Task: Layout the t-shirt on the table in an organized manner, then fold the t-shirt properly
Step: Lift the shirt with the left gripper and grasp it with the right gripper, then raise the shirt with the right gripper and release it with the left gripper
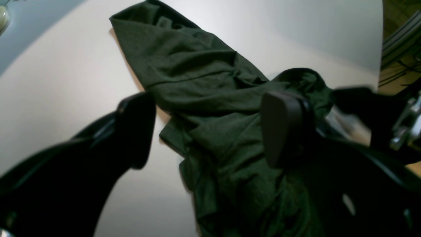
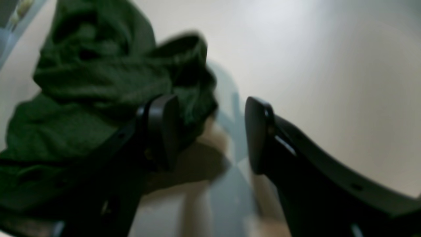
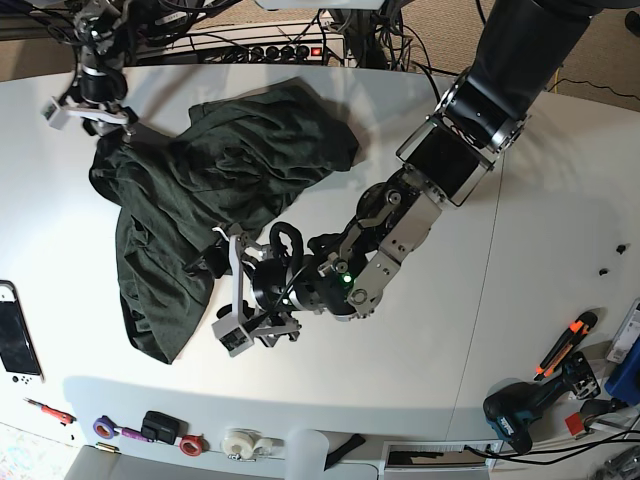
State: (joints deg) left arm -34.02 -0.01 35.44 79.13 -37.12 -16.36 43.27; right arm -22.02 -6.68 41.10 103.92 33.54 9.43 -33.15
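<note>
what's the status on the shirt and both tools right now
Left tool open, high over the t-shirt. Right tool open at its far edge, holding nothing. T-shirt crumpled on the table, not laid out. Nothing blocking.

Both grippers spread wide, nothing held.
Left gripper (image 1: 210, 130) reaches high over the tabletop's middle; right gripper (image 2: 210, 131) hangs near its far left corner.

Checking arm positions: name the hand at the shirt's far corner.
The right hand, at the t-shirt's far corner; the left hand sits by its near side edge.
</note>
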